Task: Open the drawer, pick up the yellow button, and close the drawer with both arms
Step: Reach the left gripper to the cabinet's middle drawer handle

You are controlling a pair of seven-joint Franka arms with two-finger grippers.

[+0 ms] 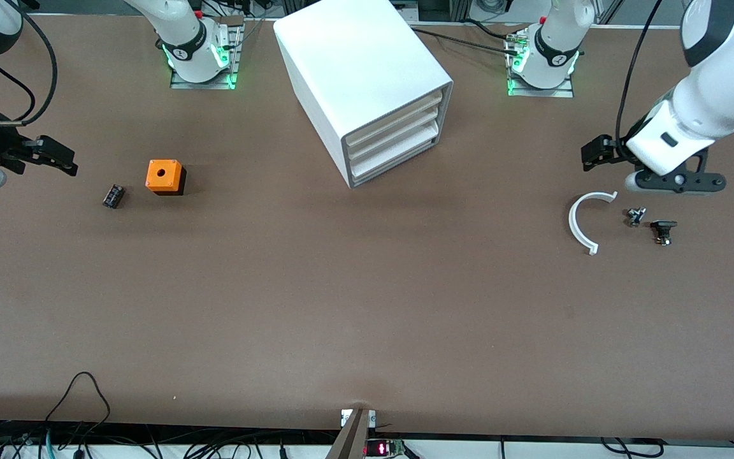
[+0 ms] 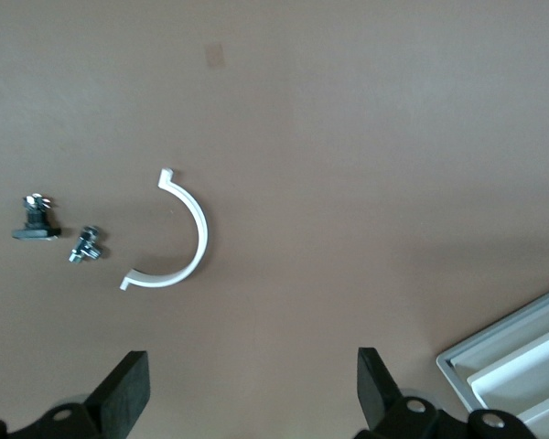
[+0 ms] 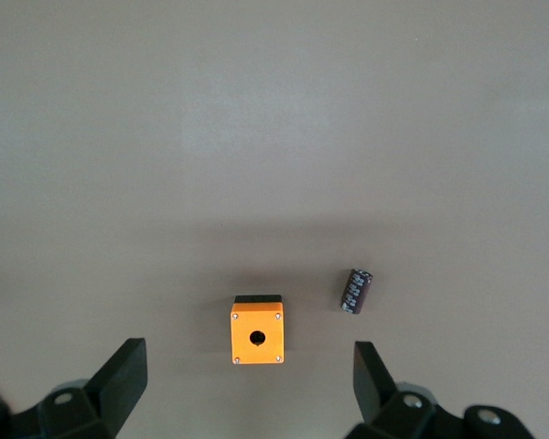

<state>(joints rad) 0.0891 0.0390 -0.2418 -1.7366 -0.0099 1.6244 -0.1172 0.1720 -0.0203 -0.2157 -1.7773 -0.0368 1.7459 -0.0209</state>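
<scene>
1. In the front view you have one white cabinet (image 1: pixel 367 83) standing mid-table between the two arm bases, with three tray drawers stacked in its face. The drawer (image 1: pixel 399 118) you are after is the top one, and it sits pushed in flush like the two beneath it. You cannot see the button anywhere in this view.
2. Same view, toward the right arm's end of the table: one orange cube (image 1: pixel 164 176) with a hole in its top, and one small black cylinder (image 1: pixel 113 196) just beside it, slightly nearer the camera. The right gripper (image 1: pixel 64 159) hangs above bare table at that end, apart from both.
3. Same view, toward the left arm's end: one white curved clip (image 1: pixel 580 223), then two small dark parts, a metal-tipped one (image 1: pixel 636 216) and a black one (image 1: pixel 663 230), lying close together. The left gripper (image 1: pixel 593 156) hovers over the table just farther from the camera than the clip.
4. In the left wrist view your left gripper (image 2: pixel 252 389) has its fingers spread wide with nothing between them. You can count the clip (image 2: pixel 178 233), the two small parts (image 2: pixel 35 218) (image 2: pixel 86 245), and a corner of the cabinet (image 2: pixel 512 370).
5. In the right wrist view the right gripper (image 3: pixel 247 384) is likewise spread and empty, with one cube (image 3: pixel 257 335) and one cylinder (image 3: pixel 356 291) on the table.
</scene>
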